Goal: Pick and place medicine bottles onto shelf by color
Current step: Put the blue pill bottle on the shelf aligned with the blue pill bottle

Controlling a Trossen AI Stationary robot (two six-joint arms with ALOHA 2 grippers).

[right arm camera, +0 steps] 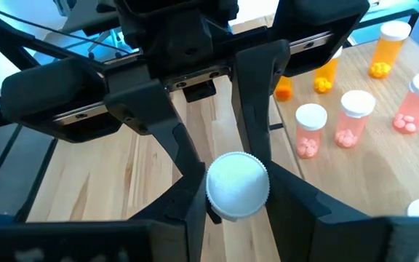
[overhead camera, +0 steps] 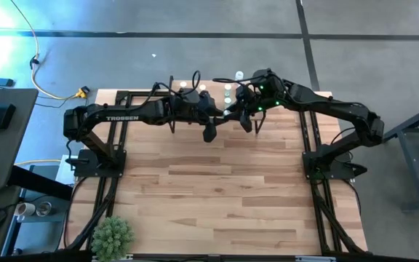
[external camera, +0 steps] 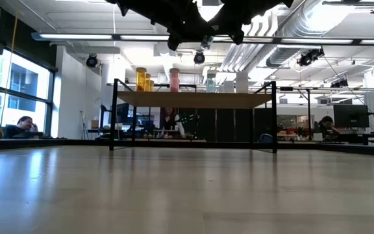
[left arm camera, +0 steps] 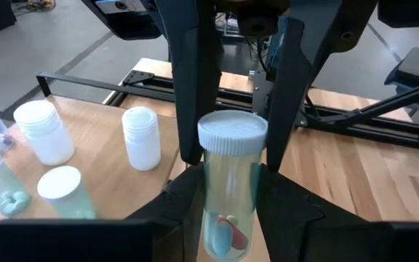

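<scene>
Medicine bottles: three pink [right arm camera: 310, 129], three orange [right arm camera: 382, 49] on shelf [right arm camera: 355, 175]; one clear bottle [left arm camera: 230, 185] clamped by both left gripper [left arm camera: 228, 156] and right gripper [right arm camera: 237, 191].

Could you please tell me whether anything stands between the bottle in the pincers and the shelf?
Nothing visible blocks the way. The clear bottle is clamped by both the left pincer and the right pincer, beside the shelf. Only the bottles already standing there, such as a white bottle, limit free spots.
</scene>
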